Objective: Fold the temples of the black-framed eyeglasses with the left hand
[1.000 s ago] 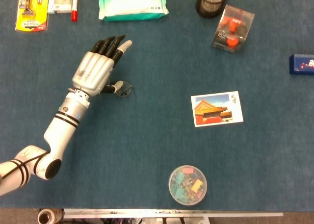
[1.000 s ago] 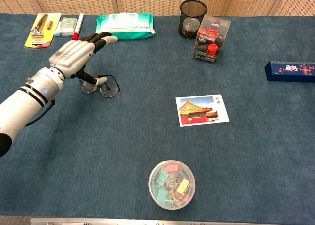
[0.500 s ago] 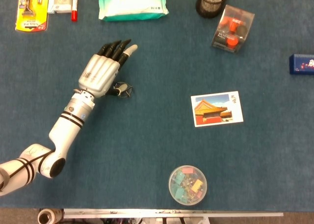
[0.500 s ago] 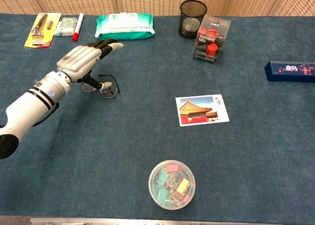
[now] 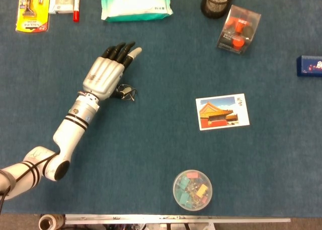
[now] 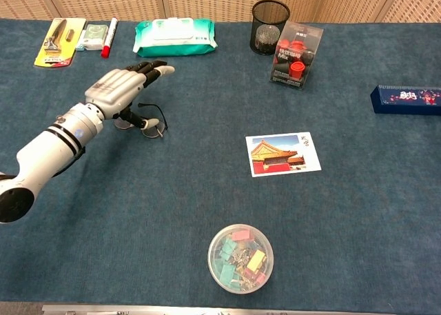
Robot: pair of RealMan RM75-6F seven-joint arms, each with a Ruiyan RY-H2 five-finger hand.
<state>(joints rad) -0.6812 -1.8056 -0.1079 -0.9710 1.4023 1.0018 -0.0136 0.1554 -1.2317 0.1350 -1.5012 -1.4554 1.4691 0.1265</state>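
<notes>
The black-framed eyeglasses (image 5: 128, 93) lie on the blue table cloth left of centre, partly hidden under my left hand (image 5: 106, 73). The hand hovers flat over them, fingers stretched out together toward the far right and palm down. In the chest view the eyeglasses (image 6: 149, 125) peek out below and right of the left hand (image 6: 121, 87), whose thumb reaches down to the frame. The hand holds nothing. My right hand shows in neither view.
A postcard (image 5: 222, 111) lies right of centre and a round tub of coloured clips (image 5: 192, 189) sits near the front edge. Along the back are a razor pack (image 5: 32, 9), a red marker (image 5: 76, 3), a wipes pack (image 5: 135, 2), a mesh cup (image 5: 218, 1) and a clear box (image 5: 238, 29). A blue box (image 5: 309, 65) is at the far right.
My left hand has slid a little to the right and further over the eyeglasses. Less of the frame shows, but its shape looks unchanged.
</notes>
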